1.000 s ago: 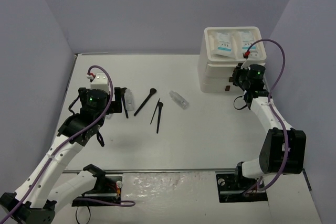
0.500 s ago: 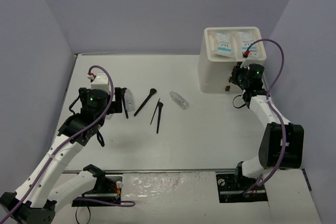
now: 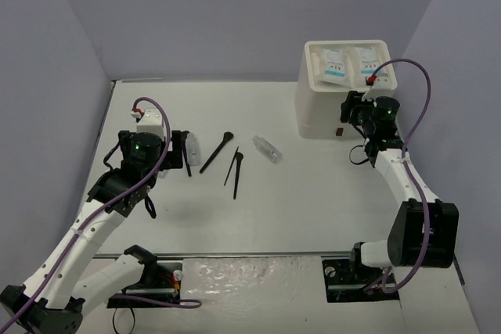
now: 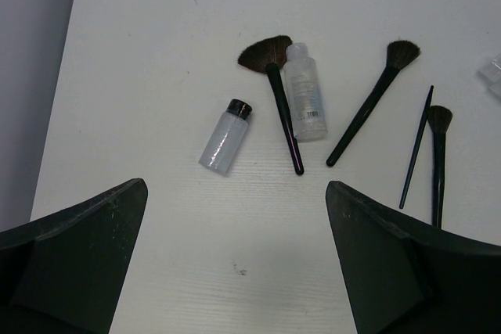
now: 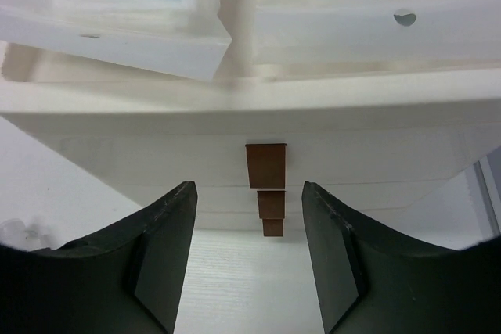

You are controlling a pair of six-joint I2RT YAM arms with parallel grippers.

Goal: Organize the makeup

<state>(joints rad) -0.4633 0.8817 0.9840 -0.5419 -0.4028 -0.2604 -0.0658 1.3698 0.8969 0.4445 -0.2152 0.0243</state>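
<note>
The makeup lies spread on the white table. In the left wrist view I see a fan brush [image 4: 275, 87], a clear bottle [image 4: 304, 102], a small black-capped vial [image 4: 225, 137], a round brush [image 4: 371, 105], a thin stick [image 4: 416, 145] and a short brush [image 4: 438, 146]. My left gripper [image 4: 235, 185] hangs open over bare table just short of them. Two white sachets [image 3: 333, 64] [image 3: 369, 63] lie on top of the drawer box [image 3: 321, 111]. My right gripper [image 5: 246, 189] stands open before the box's brown handles [image 5: 266, 165], holding nothing.
Another clear vial [image 3: 266, 149] lies mid-table, with the black brushes [image 3: 217, 152] [image 3: 235, 168] to its left. The box stands in the back right corner, against purple walls that close in the table on three sides.
The right gripper has opened and risen a little at the box front. The drawers that stood slightly out a second ago now sit flush. The left arm is still.
</note>
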